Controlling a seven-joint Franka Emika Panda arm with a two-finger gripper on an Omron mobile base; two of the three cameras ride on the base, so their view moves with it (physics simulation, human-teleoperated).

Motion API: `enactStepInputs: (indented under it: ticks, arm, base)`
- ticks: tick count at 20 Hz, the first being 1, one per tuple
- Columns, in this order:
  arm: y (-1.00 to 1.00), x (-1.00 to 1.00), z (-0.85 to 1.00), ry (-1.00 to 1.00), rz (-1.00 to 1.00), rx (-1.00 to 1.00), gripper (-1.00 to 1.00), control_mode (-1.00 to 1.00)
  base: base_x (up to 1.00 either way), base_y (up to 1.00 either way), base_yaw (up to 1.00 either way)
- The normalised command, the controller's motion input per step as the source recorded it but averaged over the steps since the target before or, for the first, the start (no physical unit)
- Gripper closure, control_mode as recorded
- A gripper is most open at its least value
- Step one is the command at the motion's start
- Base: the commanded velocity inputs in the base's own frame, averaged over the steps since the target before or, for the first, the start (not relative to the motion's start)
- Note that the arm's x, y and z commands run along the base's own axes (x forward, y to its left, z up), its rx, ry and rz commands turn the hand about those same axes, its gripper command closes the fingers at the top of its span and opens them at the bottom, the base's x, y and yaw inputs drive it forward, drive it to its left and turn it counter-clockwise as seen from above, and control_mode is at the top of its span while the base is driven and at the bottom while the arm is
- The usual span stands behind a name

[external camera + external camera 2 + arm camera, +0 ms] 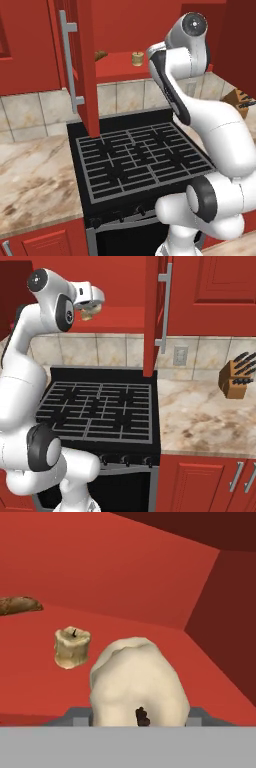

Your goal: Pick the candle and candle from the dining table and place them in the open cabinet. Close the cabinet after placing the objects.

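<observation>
Gripper (140, 714) clamped on cream candle (137, 682) above cabinet shelf (150, 587); lower it beside the golden-tan candle (72, 647), clear of it, before releasing.

golden-tan candle (72, 647) ahead-left, brown item on shelf (150, 572) beyond, farther left

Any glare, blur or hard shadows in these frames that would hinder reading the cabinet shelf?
Left base view: even, flat light, no glare; the golden-tan candle reads crisply on the shelf. Hand view: the pale cream candle looms large, edges soft; cabinet's right wall is darker. Right base view: no blur.
</observation>
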Motion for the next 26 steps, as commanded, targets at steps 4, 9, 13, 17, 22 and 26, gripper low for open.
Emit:
enactStepInputs:
  ticks: [4, 9, 13, 17, 22, 26]
  arm:
    - [-0.31, 0.49, -0.21, 0.0, 0.0, 0.0, 1.0, -1.0]
    - [-0.18, 0.37, -0.15, 0.02, 0.0, 0.0, 1.0, -1.0]
    - [0.0, 0.37, -0.13, 0.0, 0.0, 0.0, 1.0, -1.0]
    - [0.0, 0.51, -0.25, 0.13, 0.0, 0.0, 1.0, -1.0]
    - [0.0, 0.53, -0.3, 0.19, 0.0, 0.0, 1.0, -1.0]
    - [0.0, 0.5, -0.23, 0.1, 0.0, 0.0, 1.0, -1.0]
  base:
    - [0.0, 0.0, 0.0]
    - [0.0, 0.0, 0.0]
    - [0.0, 0.0, 0.0]
    - [0.0, 0.0, 0.0]
    - [0.0, 0.0, 0.0]
    - [0.0, 0.0, 0.0]
